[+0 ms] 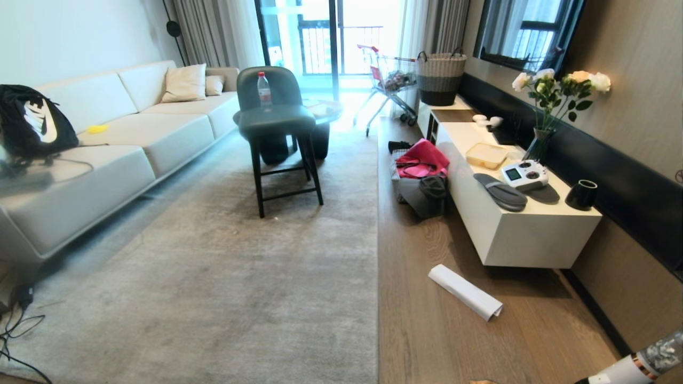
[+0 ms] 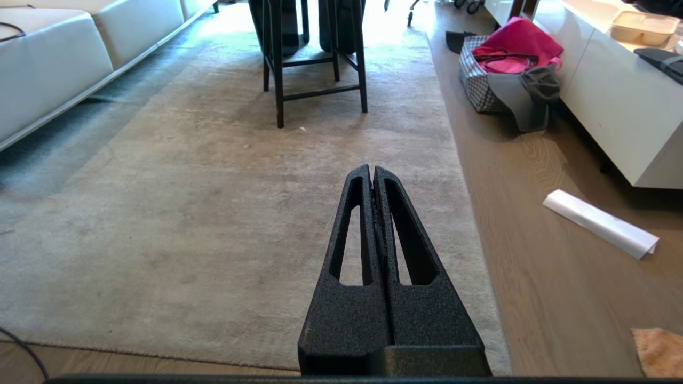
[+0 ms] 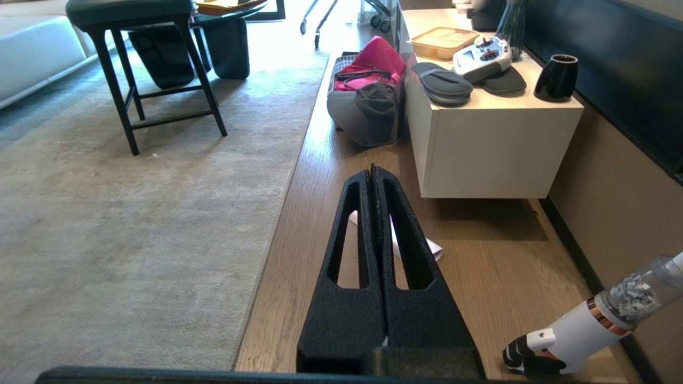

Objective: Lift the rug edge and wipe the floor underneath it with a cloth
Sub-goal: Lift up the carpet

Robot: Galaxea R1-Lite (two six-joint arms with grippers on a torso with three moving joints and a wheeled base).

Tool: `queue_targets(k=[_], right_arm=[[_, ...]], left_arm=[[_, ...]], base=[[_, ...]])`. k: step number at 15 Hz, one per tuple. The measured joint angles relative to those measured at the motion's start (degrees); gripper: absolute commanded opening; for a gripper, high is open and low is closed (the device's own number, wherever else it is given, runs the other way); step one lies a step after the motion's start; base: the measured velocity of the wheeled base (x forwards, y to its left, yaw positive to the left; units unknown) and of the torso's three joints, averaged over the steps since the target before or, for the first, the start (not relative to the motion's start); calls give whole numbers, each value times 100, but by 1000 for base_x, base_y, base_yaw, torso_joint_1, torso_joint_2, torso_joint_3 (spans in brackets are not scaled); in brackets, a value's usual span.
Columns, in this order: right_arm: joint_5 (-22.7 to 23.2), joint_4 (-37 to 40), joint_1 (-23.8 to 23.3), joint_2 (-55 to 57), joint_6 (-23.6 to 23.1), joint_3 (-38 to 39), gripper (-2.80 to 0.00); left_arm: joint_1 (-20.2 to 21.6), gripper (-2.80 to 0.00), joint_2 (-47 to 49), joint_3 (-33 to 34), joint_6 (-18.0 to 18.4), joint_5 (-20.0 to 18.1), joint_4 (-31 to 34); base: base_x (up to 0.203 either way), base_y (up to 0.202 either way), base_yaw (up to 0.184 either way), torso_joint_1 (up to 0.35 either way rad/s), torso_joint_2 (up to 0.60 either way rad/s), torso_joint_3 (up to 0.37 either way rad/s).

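Here, a living room from above, no arm in the head view. Rug [image 1: 213, 277] flat across the centre and lower left of the head frame, right edge running straight down the middle, nothing lifted. Floor [image 1: 427, 330] bare in a strip along the right of the rug, down to the lower right. Cloth [image 2: 659, 349] at the lower right corner of the left wrist frame, on the floor, well apart from the rug edge; only a corner visible.

Left gripper [image 2: 372, 169] low centre of its own frame, fingers pressed together, empty, hanging over the rug near its right edge. Right gripper [image 3: 372, 170] low centre of its frame, fingers likewise pressed together, empty, over the floor strip just right of the rug.

Paper roll [image 1: 465, 292] on the floor, lower right of centre in the head frame, near the white cabinet [image 1: 512, 234]. Stool [image 1: 280, 133] standing on the rug, upper centre, with a bottle [image 1: 263, 89] on the seat. Sofa [image 1: 106, 138] along the left. Bags [image 1: 421, 176] on the floor against the cabinet's left side. Handheld vacuum [image 3: 587, 325] at the lower right of the right wrist frame, on the floor by the wall.
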Motion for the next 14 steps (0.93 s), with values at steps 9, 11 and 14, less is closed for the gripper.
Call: queue_targets(k=[9,11,14], right_arm=[[0,0,2,0,-1,0,-280],[-2,0,0,0,0,0,-280],[-3,2,-5,0,0,0,-280]], left_arm=[[0,-280,0,0,-6,2,0],[0,-280,0,0,-6,0,-2],[0,-280,0,0,-17,2,-7]], base=[[0,0,0,0,0,0],[0,0,0,-1,1,-23],[0,0,0,0,2,-141]])
